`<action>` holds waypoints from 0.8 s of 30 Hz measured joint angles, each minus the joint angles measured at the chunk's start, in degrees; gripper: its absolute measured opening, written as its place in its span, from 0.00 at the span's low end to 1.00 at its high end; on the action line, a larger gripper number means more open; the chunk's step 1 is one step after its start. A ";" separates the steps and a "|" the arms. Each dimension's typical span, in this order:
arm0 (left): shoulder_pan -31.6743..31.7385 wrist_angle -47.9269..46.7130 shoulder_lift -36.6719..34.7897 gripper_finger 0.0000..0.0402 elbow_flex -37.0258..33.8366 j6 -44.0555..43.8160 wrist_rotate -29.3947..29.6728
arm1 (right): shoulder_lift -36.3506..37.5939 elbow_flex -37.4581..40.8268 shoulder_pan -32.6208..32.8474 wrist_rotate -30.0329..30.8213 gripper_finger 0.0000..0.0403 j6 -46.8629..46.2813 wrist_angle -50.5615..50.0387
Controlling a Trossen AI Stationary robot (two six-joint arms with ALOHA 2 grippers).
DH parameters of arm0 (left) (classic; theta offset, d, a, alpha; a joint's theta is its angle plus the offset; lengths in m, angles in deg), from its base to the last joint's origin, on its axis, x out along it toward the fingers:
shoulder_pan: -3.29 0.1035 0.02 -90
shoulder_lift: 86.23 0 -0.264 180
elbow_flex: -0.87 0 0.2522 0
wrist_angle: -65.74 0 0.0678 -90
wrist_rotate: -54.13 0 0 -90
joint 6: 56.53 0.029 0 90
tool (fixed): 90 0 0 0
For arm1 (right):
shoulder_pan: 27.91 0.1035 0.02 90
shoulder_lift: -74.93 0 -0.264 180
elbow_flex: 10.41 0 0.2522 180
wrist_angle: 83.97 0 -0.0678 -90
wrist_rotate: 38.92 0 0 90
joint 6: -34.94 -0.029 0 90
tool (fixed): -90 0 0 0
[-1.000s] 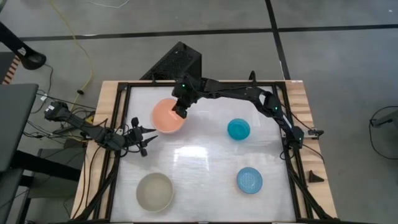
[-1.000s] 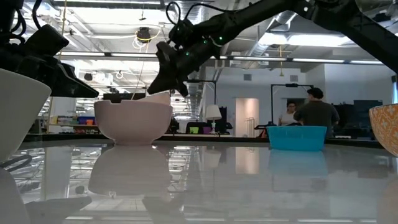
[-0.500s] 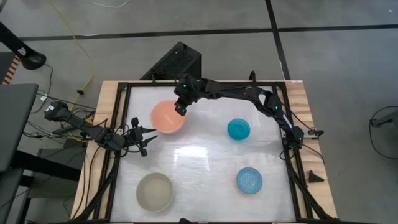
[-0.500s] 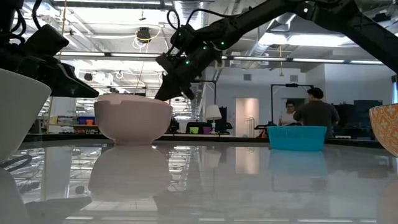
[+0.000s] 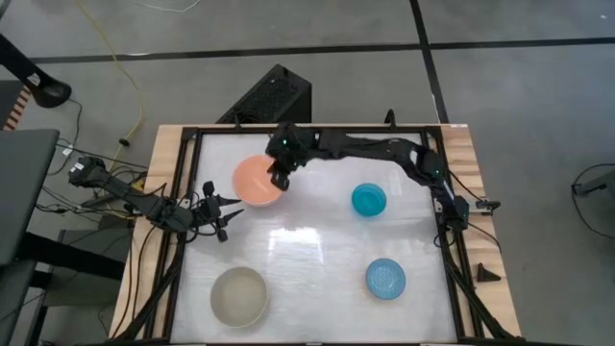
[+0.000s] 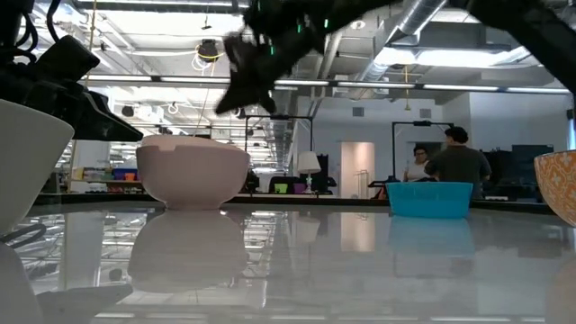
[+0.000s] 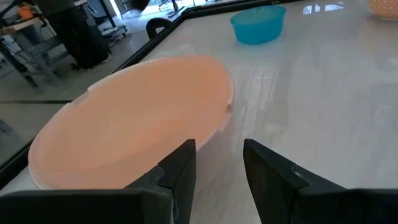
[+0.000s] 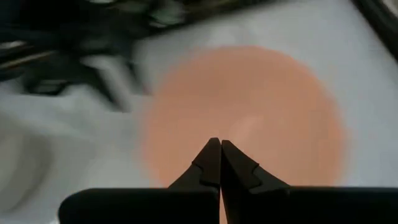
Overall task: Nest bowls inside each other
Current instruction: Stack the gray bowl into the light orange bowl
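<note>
A salmon-pink bowl (image 5: pixel 256 180) (image 8: pixel 242 118) stands on its base at the table's far left. My right gripper (image 5: pixel 278 182) (image 8: pixel 219 144) hangs shut above that bowl's right part, clear of its rim (image 6: pixel 225 103). On the near left a grey-beige bowl (image 5: pixel 238 296) rests on its base. A teal bowl (image 5: pixel 369 200) sits right of centre, and a light blue dotted bowl (image 5: pixel 385 278) at the near right. My left gripper (image 5: pixel 225 213) (image 7: pixel 217 168) waits open at the left edge, beside the pink bowl (image 7: pixel 130 118). A cream-white bowl does not show apart.
A black frame (image 5: pixel 183 192) runs around the white tabletop. Bare table lies between the bowls in the middle (image 5: pixel 307 240). Beyond the far edge, people stand in the room (image 6: pixel 454 162).
My right gripper has risen from the pink bowl's rim to well above it, staying shut and tipping slightly. The bowl has stayed where it was.
</note>
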 joint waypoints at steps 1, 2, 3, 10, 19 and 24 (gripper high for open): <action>0.00 0.02 0.00 0.31 0.00 0.00 0.02 | 0.74 -0.01 1.83 0.01 0.06 0.61 -1.11; 0.00 0.02 -0.02 0.31 0.00 0.00 0.03 | 1.22 0.00 3.89 0.01 0.06 1.14 -1.82; 0.00 0.02 0.00 0.31 0.00 0.00 -0.01 | 1.41 -0.01 6.08 0.03 0.06 1.72 -1.74; 0.00 0.06 0.00 0.31 0.00 0.00 -0.01 | -0.67 0.08 23.37 -0.28 0.10 8.54 -0.61; 0.00 0.19 -0.02 0.31 0.00 0.00 -0.12 | -4.50 0.71 38.08 10.61 0.18 23.31 7.29; 0.01 0.14 0.00 0.31 0.00 0.00 -0.39 | -7.53 0.86 41.24 15.31 0.33 29.45 10.96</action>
